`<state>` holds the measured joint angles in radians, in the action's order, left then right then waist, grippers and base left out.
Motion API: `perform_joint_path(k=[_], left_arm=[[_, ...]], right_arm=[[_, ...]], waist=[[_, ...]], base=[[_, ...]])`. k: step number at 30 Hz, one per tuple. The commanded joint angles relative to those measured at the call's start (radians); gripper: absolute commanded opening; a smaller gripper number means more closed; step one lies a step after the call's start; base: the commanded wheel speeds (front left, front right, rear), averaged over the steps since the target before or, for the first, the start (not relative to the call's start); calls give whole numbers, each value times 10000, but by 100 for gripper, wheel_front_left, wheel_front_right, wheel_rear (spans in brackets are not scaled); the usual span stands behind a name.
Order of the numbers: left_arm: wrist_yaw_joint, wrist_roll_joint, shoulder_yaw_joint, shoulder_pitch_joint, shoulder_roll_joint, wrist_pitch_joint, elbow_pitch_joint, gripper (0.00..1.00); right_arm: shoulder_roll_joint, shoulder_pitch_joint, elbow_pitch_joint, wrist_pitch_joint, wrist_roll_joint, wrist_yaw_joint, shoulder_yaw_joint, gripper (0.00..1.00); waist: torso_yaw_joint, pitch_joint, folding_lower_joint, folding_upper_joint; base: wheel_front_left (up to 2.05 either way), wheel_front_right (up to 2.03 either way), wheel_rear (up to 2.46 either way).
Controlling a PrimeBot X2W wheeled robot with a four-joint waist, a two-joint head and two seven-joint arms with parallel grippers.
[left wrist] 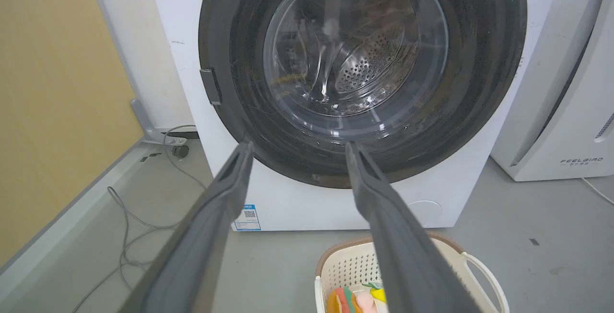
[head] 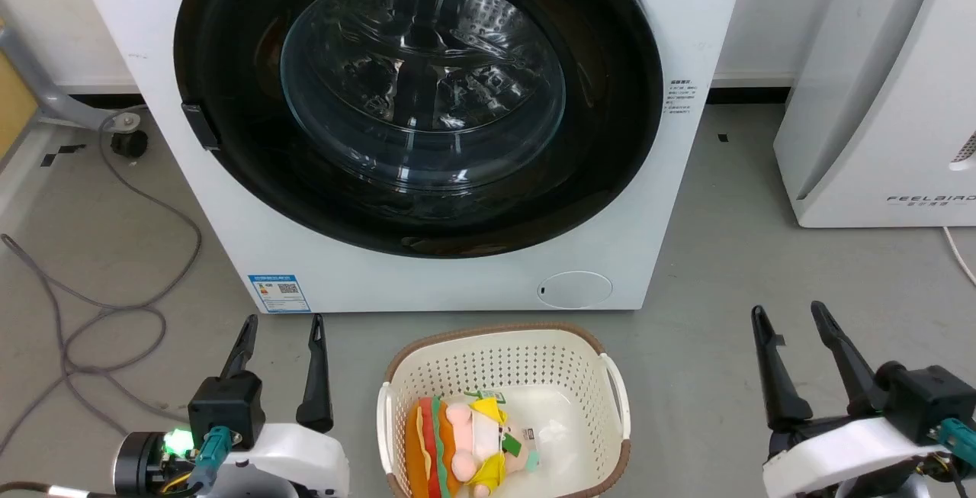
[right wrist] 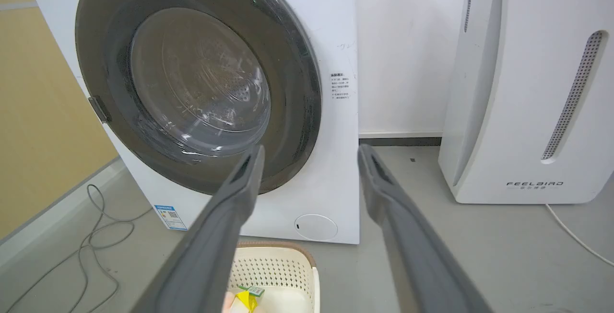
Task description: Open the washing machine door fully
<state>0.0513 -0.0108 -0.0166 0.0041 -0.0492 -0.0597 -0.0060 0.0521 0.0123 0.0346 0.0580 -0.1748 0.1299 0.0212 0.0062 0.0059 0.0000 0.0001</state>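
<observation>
Now we stand squarely before the washing machine point(head: 229, 254), a white box on the floor, probably so that either arm can reach its front. The washing machine door point(head: 610, 139) is shut: its wide black ring lies flat against the white front, and through the glass bowl in its centre we see the steel drum. We judge that the opening is not yet begun.

On our right, well apart from the machine, stands a white appliance point(head: 877, 101) which has no part in this work. A laundry basket point(head: 499, 329) rests on the floor just before the machine, between our two arms. It seems to wait there for a later loading.

The left claw point(head: 283, 322) hangs low at our left side, with its two fingers parted and nothing between them. The right claw point(head: 787, 309) is the same at our right side, spread and empty. Both point toward the machine and are well apart from the door, a ready posture and not a working one.

In the basket lies a plush toy point(head: 457, 441). On the left edge of the door sits a small dark tab point(head: 200, 126). It looks like the handle, though at this size we cannot be sure. If so, the left claw is the nearer one to take it and pull.
</observation>
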Motion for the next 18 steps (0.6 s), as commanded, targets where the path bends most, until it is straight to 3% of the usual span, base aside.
perform_joint_path(k=[1,2,3,18], left_arm=[[71,-49,-13,-69,-6,-91,-74,100],[86,-53,-18,-68,-6,-112,-77,100],[100,-56,-24,-66,-6,-132,-78,100],[283,-39,-118,-53,-6,-446,-85,100]], right_arm=[[-5,-17,79,108,-245,2,18,85],[-5,-17,68,129,-418,2,34,38],[-5,-18,55,150,-593,2,38,0],[-7,-26,-313,463,-5798,3,-32,0]], waist=[[3,0,0,-1],[5,0,0,-1],[8,-1,0,-1],[73,-19,0,-1]], base=[[0,0,0],[0,0,0],[0,0,0],[0,0,0]])
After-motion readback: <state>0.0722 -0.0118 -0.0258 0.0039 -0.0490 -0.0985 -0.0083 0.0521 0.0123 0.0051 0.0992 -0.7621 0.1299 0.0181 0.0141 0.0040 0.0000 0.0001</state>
